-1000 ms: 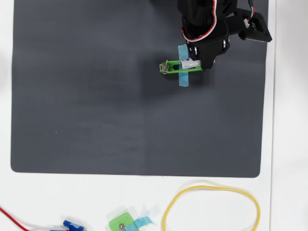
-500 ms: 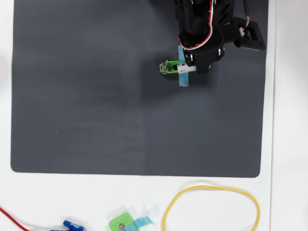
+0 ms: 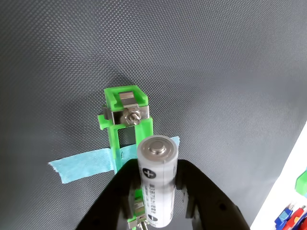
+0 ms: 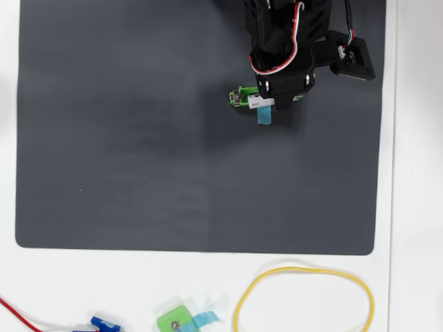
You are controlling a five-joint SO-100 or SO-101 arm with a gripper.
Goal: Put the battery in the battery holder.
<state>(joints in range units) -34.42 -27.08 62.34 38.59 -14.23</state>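
**One battery, one holder: cell held over the green frame**

A single arm's gripper [image 3: 157, 201] is clamped on the one battery [image 3: 157, 179], its two black fingers [image 3: 199, 191] closed against the cylinder's sides in the wrist view. The battery's metal end cap faces the camera, and printed text with a plus mark runs down its white casing. It sits above the near half of the holder [image 3: 125, 120], one long green frame lying flat on the dark mat [image 3: 216, 72], with a metal contact and screw showing at its far end. One strip of blue tape [image 3: 86, 164] crosses the frame's middle. Whether the battery touches the frame cannot be told.

From overhead, the arm [image 4: 284, 41] covers most of the holder [image 4: 239, 97]; the battery [image 4: 261, 104] pokes out beneath it. On the white table [image 4: 69, 290] below the mat lie one yellow loop [image 4: 304, 271], one small green piece [image 4: 173, 321], one blue connector [image 4: 105, 324] and one red wire [image 4: 17, 313].
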